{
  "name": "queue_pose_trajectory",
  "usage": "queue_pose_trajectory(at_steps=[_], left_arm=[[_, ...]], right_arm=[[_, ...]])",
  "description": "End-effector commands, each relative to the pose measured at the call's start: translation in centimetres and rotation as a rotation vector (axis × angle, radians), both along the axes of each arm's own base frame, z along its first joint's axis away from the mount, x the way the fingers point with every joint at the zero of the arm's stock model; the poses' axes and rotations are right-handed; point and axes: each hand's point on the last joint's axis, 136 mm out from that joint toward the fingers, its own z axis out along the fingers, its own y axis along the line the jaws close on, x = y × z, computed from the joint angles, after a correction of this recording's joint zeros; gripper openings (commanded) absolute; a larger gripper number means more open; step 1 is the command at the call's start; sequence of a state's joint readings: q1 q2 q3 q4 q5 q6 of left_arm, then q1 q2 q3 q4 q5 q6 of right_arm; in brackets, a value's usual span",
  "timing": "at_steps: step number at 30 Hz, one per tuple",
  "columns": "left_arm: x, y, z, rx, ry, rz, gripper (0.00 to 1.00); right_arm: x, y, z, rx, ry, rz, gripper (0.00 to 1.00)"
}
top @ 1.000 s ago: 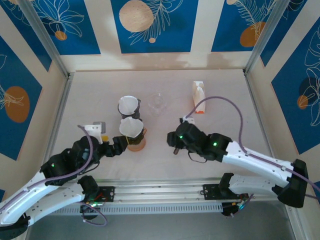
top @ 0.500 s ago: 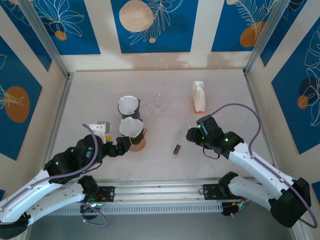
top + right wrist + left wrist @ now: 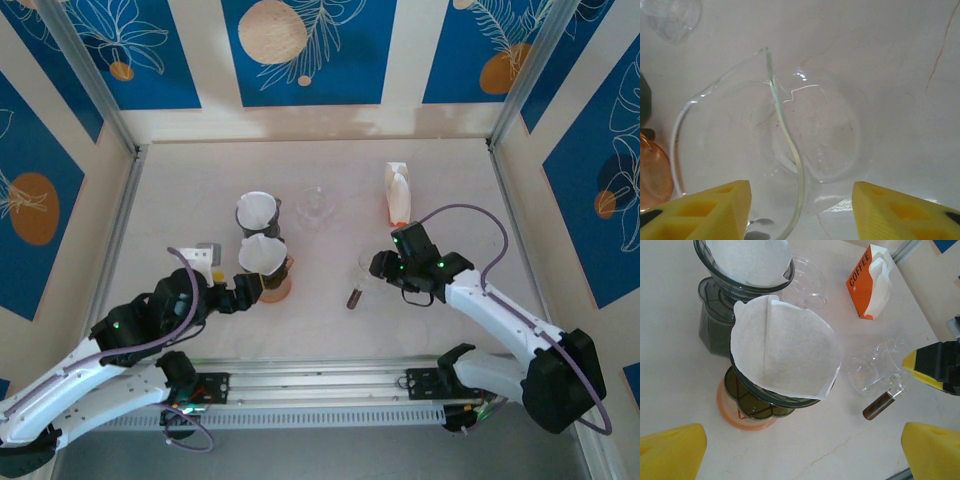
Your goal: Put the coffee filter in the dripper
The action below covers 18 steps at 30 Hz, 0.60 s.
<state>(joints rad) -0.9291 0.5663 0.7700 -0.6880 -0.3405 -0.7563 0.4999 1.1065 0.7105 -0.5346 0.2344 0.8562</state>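
A white coffee filter point(image 3: 782, 352) sits opened in a dark dripper point(image 3: 765, 399) on an orange base point(image 3: 272, 290). My left gripper point(image 3: 802, 460) hovers just in front of it, open, with nothing between its yellow fingers. A clear glass dripper point(image 3: 790, 140) with a dark wooden handle point(image 3: 880, 405) lies on the table to the right. My right gripper point(image 3: 802, 210) is open right beside it, with the glass rim lying between its fingers without touching them. In the top view that gripper point(image 3: 380, 268) stands at the right of the glass dripper point(image 3: 366, 266).
A second filter point(image 3: 747, 257) rests in a dark dripper on a dark server point(image 3: 257, 212) behind the first. A clear glass vessel point(image 3: 315, 203) stands at the back centre, and an orange coffee pack point(image 3: 398, 193) at the back right. Walls enclose the table.
My right arm has drawn back to the right, uncovering the glass dripper and its handle. The left arm has barely moved.
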Motion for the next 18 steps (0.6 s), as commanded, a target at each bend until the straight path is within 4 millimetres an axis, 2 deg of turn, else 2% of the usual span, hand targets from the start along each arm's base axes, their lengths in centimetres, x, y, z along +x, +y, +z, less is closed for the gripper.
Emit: queue_pose_trajectory(at_steps=[1,9,18], left_arm=[[0.2,0.0,0.2,-0.003,-0.011,0.005,1.0],[0.3,0.2,0.1,0.004,-0.009,0.011,1.0],[0.3,0.2,0.0,0.0,-0.007,0.013,1.0]], right_arm=[[0.3,0.7,0.5,0.033,-0.009,0.036,0.52],[-0.3,1.4,0.3,0.052,0.018,0.097,0.28],[-1.2,2.9,0.9,0.062,0.04,0.22,0.14]])
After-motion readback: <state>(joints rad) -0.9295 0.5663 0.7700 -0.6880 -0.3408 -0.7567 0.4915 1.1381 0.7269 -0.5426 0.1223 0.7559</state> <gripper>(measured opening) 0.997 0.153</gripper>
